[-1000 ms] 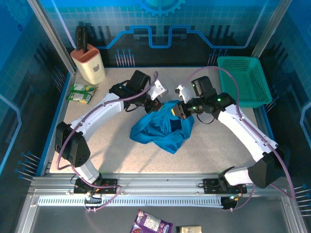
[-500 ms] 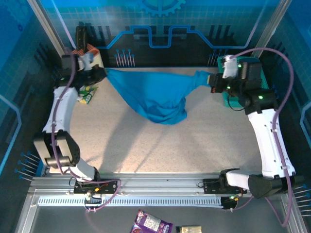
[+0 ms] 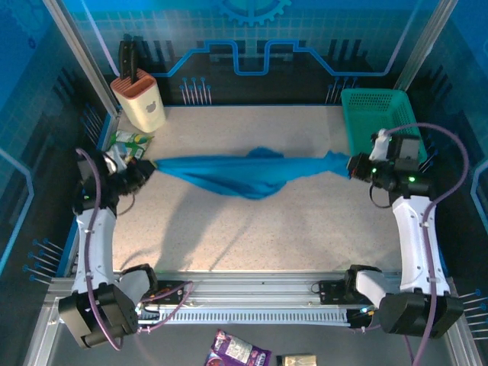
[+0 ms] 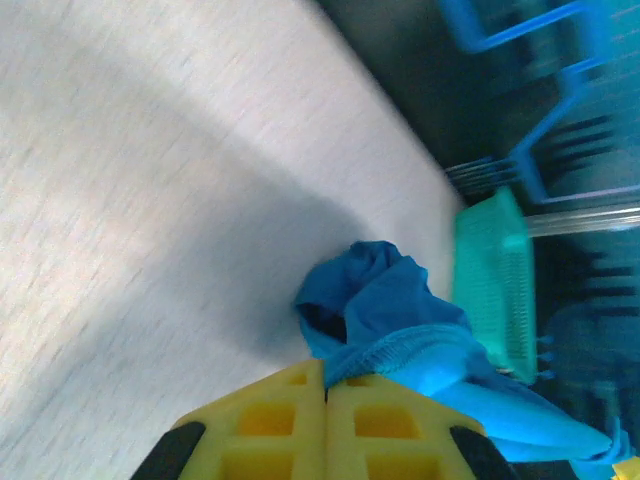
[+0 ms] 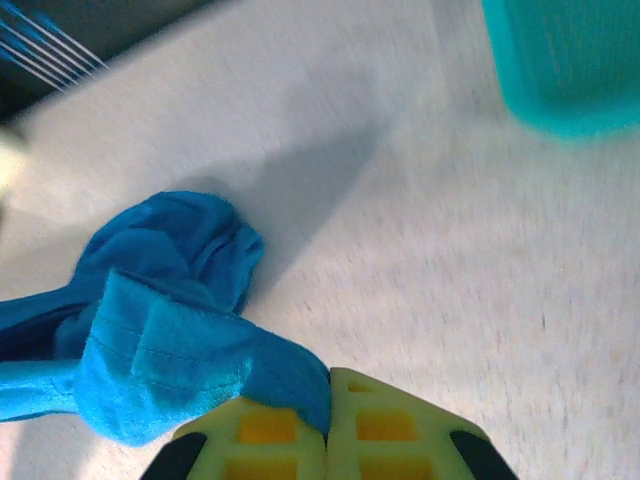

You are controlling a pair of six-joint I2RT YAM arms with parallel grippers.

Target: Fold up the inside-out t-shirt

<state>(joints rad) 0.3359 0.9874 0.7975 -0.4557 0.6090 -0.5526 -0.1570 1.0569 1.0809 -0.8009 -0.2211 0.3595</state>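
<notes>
T-shirt: the blue t-shirt (image 3: 252, 174) stretched as a long band across mid-desk (image 3: 267, 236), its belly sagging toward the surface.
Change: a second before, it was a crumpled heap at the centre. It then went up toward the far edge, and now hung lower and nearer.
Meaning: bunching shaken out, probably ready to lay flat; no fold yet.
Left jaws: closed, pinching the shirt's left end.
Right jaws: closed on the right end, beside the green basket (image 3: 381, 114).

Wht arms (image 3: 93, 229), purple cables (image 3: 86, 267), prob. blk joints (image 3: 97, 320).
</notes>
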